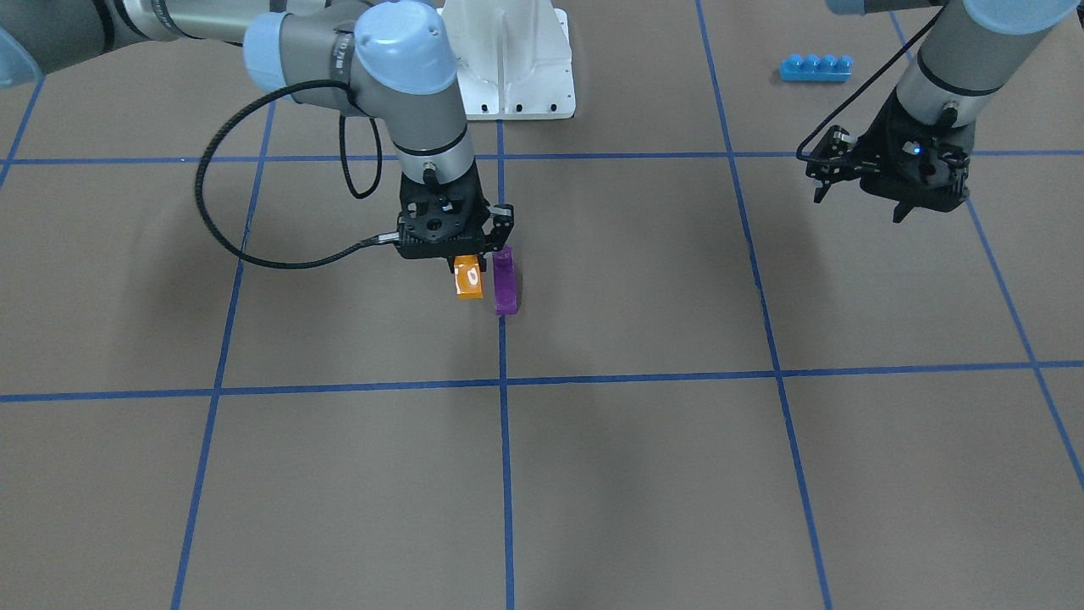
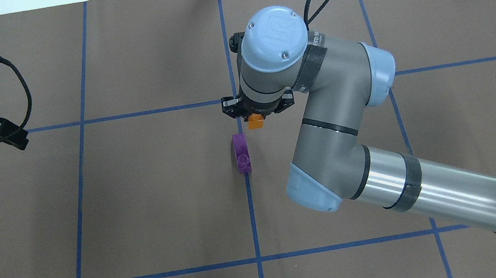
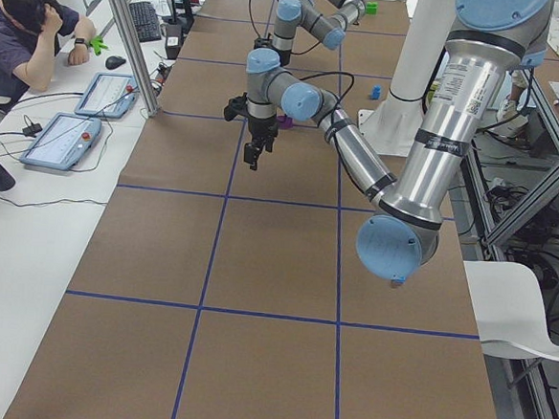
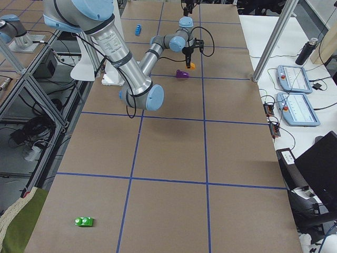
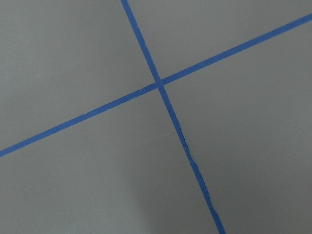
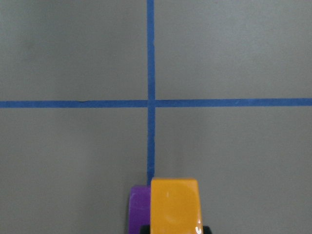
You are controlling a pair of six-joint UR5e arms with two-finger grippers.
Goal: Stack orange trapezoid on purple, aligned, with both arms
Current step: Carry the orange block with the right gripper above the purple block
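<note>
The right gripper (image 1: 468,261) is clenched on the orange trapezoid (image 1: 468,280) and holds it off the table. In the overhead view the block hangs at about 1 o'clock of the purple block (image 2: 242,154), near it but not over it. The purple block lies on the brown paper, lengthwise along the blue tape line (image 2: 251,208), with a round stud showing toward its 6 o'clock end. In the right wrist view the orange trapezoid (image 6: 174,204) fills the bottom edge, and a sliver of the purple block (image 6: 139,209) shows at its 9 o'clock.

The step in hand looks like the carry-over before placing. To do it well, the right arm should slide the orange piece toward 7 o'clock in the overhead view until its outline covers the purple one. It should turn the wrist so the long sides run along the tape line, and match the slanted ends before descending. I cannot tell from here which way the orange slant faces. The descent should be straight and slow, since a sideways nudge could push the loose purple block.

The left gripper (image 1: 860,206) hangs well apart near the four-stud blue brick (image 1: 815,67), its fingers spread and empty. It could come in to steady the purple block.
</note>
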